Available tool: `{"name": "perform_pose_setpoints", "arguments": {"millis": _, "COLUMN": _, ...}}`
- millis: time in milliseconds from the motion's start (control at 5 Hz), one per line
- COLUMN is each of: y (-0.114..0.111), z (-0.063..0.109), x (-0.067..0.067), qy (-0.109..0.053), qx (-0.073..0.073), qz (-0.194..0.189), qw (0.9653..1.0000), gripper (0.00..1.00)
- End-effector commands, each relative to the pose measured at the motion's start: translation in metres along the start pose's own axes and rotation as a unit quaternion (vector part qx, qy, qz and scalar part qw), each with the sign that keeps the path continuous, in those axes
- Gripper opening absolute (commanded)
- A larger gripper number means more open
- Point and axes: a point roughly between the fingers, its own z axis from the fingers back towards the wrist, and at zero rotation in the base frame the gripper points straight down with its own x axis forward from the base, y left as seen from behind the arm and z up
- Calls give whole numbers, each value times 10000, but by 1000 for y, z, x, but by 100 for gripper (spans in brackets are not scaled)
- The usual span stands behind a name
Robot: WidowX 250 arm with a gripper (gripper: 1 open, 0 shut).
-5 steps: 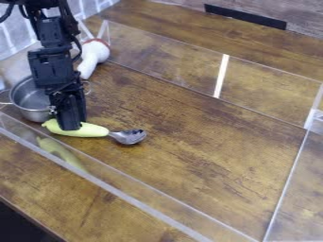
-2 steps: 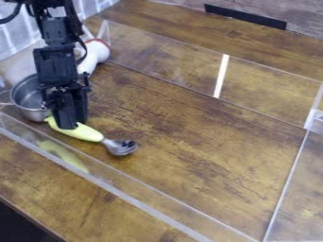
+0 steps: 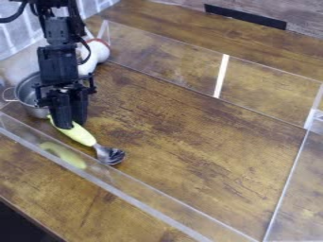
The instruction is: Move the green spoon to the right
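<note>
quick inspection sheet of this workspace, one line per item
surface: wooden table inside clear acrylic walls
job's things: green spoon lying flat at front left, bowl toward the front wall
clutter: steel pot at left; white object behind the arm
grippers: gripper pointing down, shut on green spoon handle
cables: dark cables on the arm
surroundings: tiled wall at upper left; dark object at the top edge
</note>
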Motion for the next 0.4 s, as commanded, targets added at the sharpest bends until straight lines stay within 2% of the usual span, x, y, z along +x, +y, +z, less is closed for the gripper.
{"name": "perform_pose_setpoints", "arguments": {"millis": 0, "y": 11, "z": 8, "x": 6, "qy": -84, "qx": -63, "qz": -231, "qw": 9997, "gripper": 0}}
{"name": "perform_pose_setpoints", "arguments": {"millis": 200, "y": 19, "z": 6, "x": 7, "qy": -2, "qx": -2, "qz": -290, "qw": 9996, "gripper": 0}}
